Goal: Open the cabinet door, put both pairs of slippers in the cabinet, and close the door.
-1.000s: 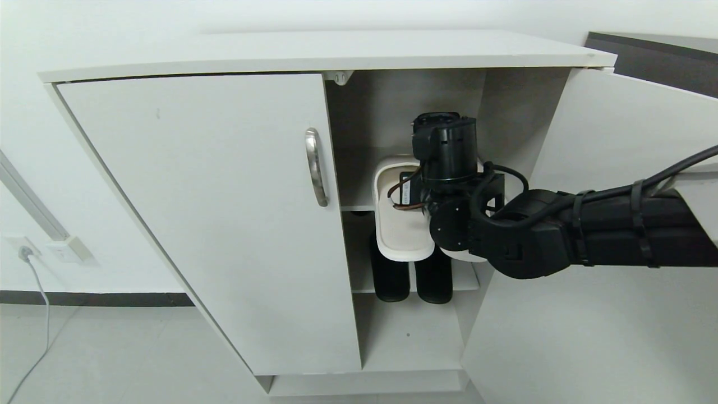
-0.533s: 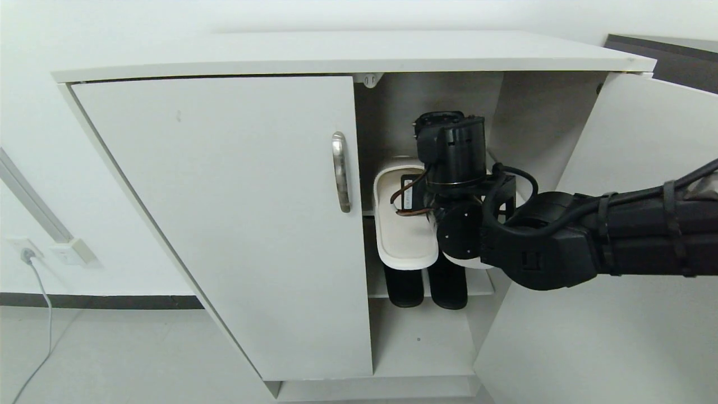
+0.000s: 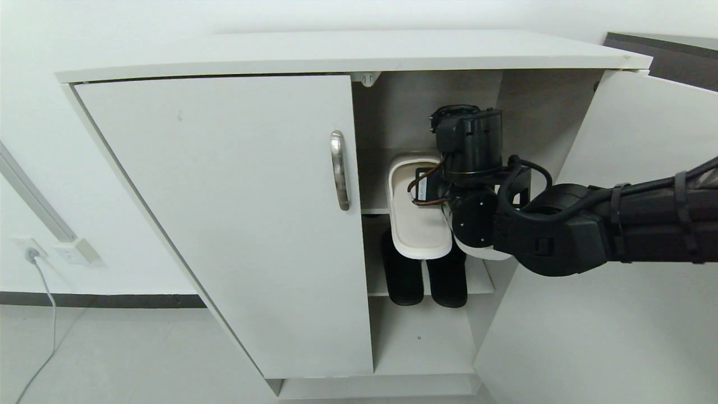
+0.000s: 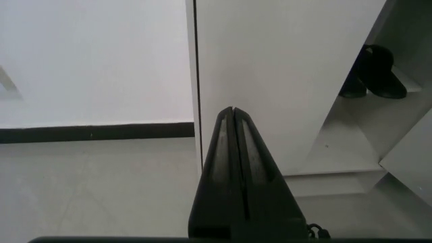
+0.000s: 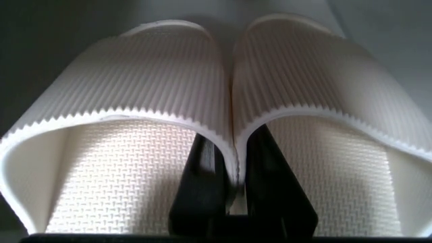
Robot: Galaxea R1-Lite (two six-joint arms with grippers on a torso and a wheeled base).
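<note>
**At the cabinet mouth — second pair going in, door yet to shut**

Low on the robot's left, the left tool (image 4: pixel 233 155) hangs above the floor (image 4: pixel 88 182) by the cabinet's (image 3: pixel 348 50) foot, its fingers pressed flat together and holding nothing. Next comes the left door (image 3: pixel 224 213), closed, with its handle (image 3: pixel 337 170) upright at the inner edge. Beyond that the compartment stands open.

Inside, the black slippers (image 3: pixel 426 278) lie side by side on the lower shelf (image 3: pixel 485 289). Their toes point to the back, the long axis runs front to back, and the heels poke out past the shelf's front edge. That pair looks finished.

Above them, level with the upper shelf (image 3: pixel 373 211), are the white slippers (image 3: pixel 418 224). The right tool (image 5: pixel 233 179) is clamped narrowly on the two inner strap edges, pinching them together. This pair also points toes-first into the cabinet, long axis front to back, with the heels sloping down toward the robot and clear of the shelf front. Whether the soles already rest on the shelf cannot be told.

Farthest right, the right door (image 3: pixel 606 168) is swung wide open.

By my reading, opening is done and one pair is stowed. What remains is to seat the white pair, let go, draw the arm out and close the right door.
</note>
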